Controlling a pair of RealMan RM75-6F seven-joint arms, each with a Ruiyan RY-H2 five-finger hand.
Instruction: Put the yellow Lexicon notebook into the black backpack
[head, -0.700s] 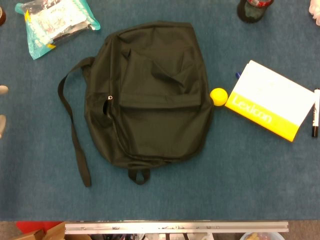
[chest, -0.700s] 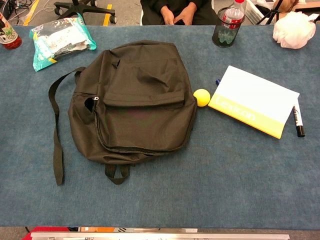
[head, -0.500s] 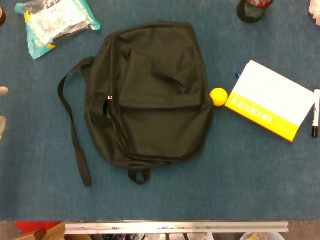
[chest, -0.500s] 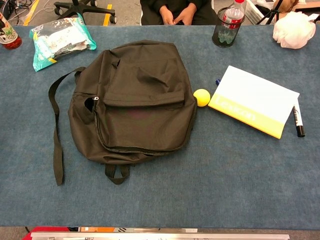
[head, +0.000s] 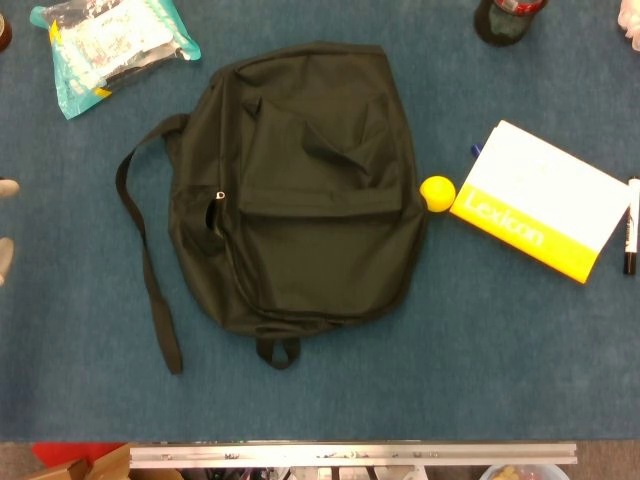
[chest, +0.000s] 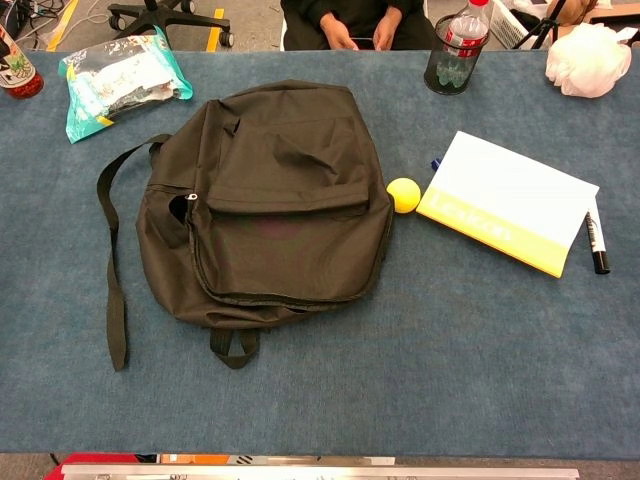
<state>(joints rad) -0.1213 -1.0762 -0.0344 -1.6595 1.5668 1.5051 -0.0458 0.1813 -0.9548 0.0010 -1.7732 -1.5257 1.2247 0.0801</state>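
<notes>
Nothing on the table has shifted; only pale fingertips (head: 6, 187) at the far left edge edged slightly, grip impossible to read. Right hand's out of sight. Lexicon notebook (head: 541, 200) lies right of the zipped backpack (head: 305, 185), yellow ball (head: 437, 193) between, marker (head: 631, 226) alongside: either could get knocked.

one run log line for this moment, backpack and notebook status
stage: before pickup | backpack: flat on table, looks closed | notebook: right of backpack, untouched | yellow ball: between them | left hand: frame edge only | right hand: not seen
</notes>
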